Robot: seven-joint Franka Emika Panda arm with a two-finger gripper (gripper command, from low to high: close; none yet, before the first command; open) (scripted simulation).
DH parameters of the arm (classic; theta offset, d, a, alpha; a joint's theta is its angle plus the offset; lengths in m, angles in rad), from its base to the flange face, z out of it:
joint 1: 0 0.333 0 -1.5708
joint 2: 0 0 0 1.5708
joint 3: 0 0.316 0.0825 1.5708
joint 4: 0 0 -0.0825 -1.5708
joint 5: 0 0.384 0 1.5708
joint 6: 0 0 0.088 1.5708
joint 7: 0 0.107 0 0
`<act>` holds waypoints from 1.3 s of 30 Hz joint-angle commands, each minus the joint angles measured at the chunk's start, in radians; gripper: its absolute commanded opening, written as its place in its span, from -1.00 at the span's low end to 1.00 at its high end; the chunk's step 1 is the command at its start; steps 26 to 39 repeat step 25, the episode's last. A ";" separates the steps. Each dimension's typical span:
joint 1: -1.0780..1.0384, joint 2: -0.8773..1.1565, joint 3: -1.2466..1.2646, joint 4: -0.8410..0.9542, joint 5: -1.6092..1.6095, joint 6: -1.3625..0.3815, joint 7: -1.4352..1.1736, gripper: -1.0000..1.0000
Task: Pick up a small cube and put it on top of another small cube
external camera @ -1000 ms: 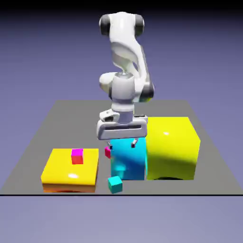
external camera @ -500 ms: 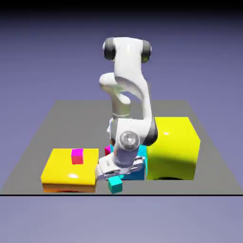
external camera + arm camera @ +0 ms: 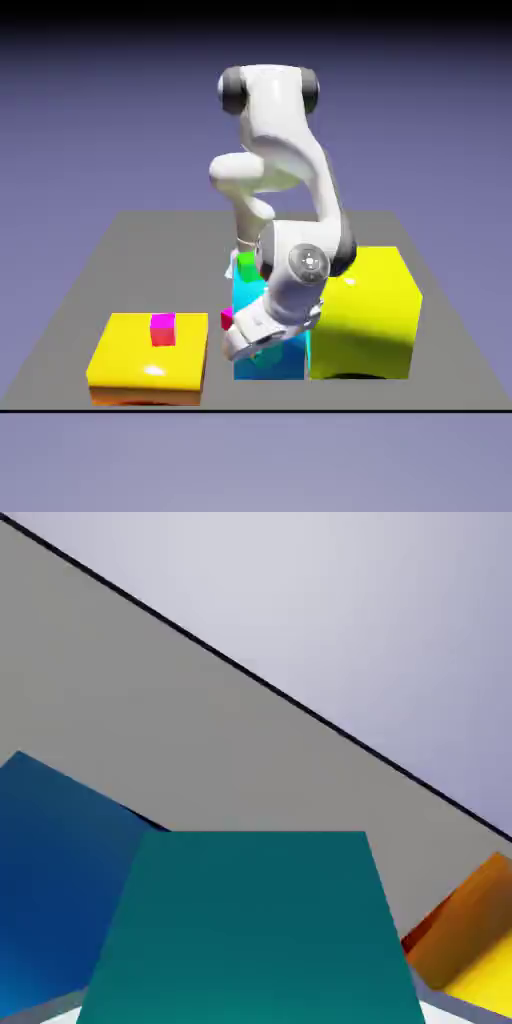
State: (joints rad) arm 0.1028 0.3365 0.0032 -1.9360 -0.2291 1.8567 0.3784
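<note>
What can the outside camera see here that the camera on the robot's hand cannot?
Only the exterior view shows the white robot arm, the big yellow block, a tiny bright green cube and a tiny magenta cube. Only the hand view shows the tiny teal cube large and close. Both show the grey table, the cyan block and the flat yellow slab.
</note>
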 commanded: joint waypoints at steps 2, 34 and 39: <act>-0.014 -0.073 -0.002 -0.033 0.024 -0.047 0.050 -1.00; -0.100 -0.539 -0.030 -0.391 0.209 -0.210 0.382 1.00; -0.100 -0.539 -0.030 -0.391 0.209 -0.210 0.382 1.00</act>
